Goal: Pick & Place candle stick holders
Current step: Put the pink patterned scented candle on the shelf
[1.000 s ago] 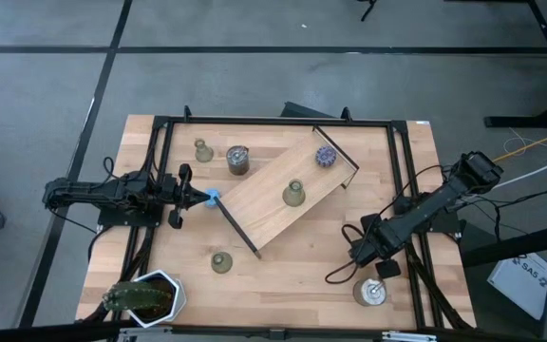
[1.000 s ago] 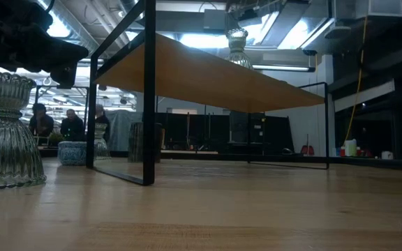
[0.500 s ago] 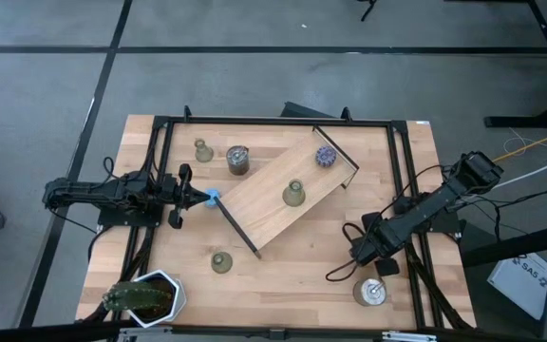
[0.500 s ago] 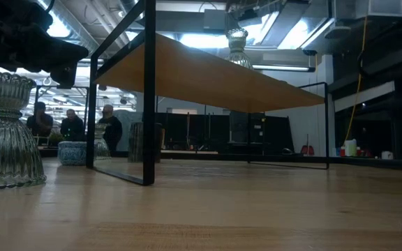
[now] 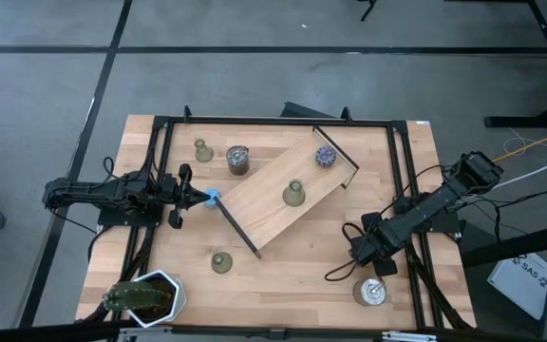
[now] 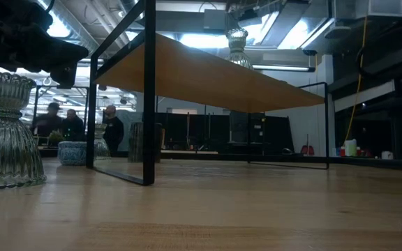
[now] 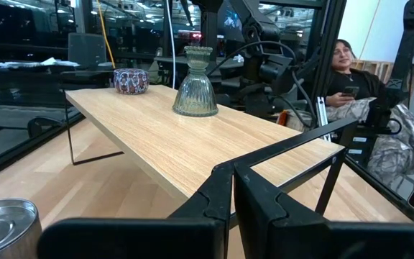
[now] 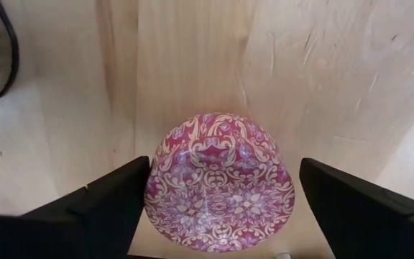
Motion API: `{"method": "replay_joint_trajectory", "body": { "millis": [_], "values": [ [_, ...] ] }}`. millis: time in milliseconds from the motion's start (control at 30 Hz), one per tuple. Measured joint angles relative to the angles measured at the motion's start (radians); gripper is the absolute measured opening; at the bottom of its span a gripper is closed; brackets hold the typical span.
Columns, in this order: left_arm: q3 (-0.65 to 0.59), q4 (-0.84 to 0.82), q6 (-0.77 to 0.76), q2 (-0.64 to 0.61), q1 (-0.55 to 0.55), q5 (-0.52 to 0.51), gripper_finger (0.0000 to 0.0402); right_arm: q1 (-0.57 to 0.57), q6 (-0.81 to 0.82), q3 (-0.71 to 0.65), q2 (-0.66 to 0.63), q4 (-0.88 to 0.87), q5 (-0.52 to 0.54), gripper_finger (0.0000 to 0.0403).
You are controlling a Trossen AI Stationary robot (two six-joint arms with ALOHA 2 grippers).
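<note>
Three olive-green candle stick holders stand on their wide bases. One (image 5: 203, 150) is on the table at the far left and one (image 5: 221, 261) is near the front. The third (image 5: 293, 195) stands on the raised wooden shelf (image 5: 259, 204) and also shows in the left wrist view (image 7: 195, 85). My left gripper (image 5: 200, 197) is shut at the shelf's left corner, its tips over a blue puck (image 5: 213, 198). My right gripper (image 8: 225, 162) is open, pointing down at the table's right. Its fingers stand on either side of a pink patterned puck (image 8: 218, 191) that lies on the table.
A silver tin (image 5: 237, 160) stands beside the far holder and another tin (image 5: 370, 292) near the front right. A purple puck (image 5: 326, 156) lies on the shelf's far end. A potted plant (image 5: 145, 296) sits at the front left corner. A black frame (image 5: 273, 121) rims the table.
</note>
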Motion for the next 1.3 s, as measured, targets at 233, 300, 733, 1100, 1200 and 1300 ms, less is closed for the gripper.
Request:
{"method": "replay_joint_trajectory", "body": {
  "millis": [233,300,733,1100,1200,1300],
  "values": [
    [0.0,0.0,0.0,0.0,0.0,0.0,0.0012,0.0,0.006,-0.042,0.0,-0.002,-0.017,0.034],
    [0.0,0.0,0.0,0.0,0.0,0.0,0.0013,0.0,0.021,-0.05,0.0,-0.005,-0.027,0.0337],
    [0.0,0.0,0.0,0.0,0.0,0.0,0.0012,0.0,0.026,-0.05,0.0,0.014,-0.027,0.0323],
    [0.0,0.0,0.0,0.0,0.0,0.0,0.0012,0.0,0.026,-0.05,0.0,0.044,-0.03,0.0312],
    [0.0,0.0,0.0,0.0,0.0,0.0,0.0011,0.0,0.026,-0.05,0.0,0.044,-0.03,0.0304],
    [0.0,0.0,0.0,0.0,0.0,0.0,0.0012,0.0,0.025,-0.049,0.0,0.052,-0.022,0.0302]
  ]
}}
